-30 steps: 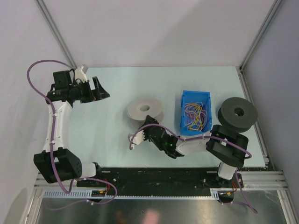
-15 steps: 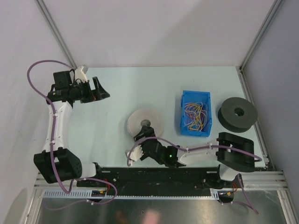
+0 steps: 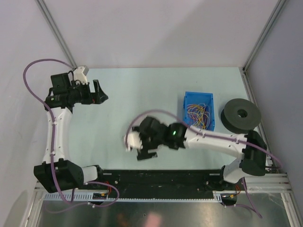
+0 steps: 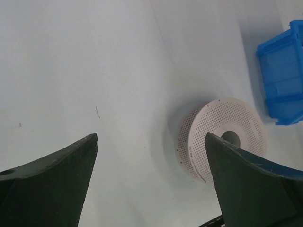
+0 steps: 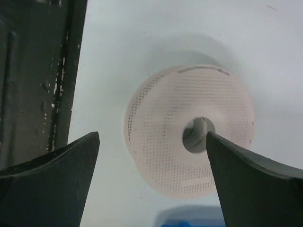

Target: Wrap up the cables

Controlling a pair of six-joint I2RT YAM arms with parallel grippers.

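blue bin [image 4: 284, 71] cropped, spool [image 5: 165, 123] — hidden from above

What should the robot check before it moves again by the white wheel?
1. Right gripper open: ok, fingers wide apart.
2. Right gripper over the white spool: ok, the spool lies between its fingers in the wrist view.
3. Height above the spool: ok, fingers clear above it.
4. Cables in the blue bin: ok, a tangled bunch inside.
5. Left gripper out of the way: ok, open, far left of the table.
6. Black spool away from the gripper: ok, right of the bin.

White spool [image 4: 222, 139] beside blue bin [image 4: 283, 80]
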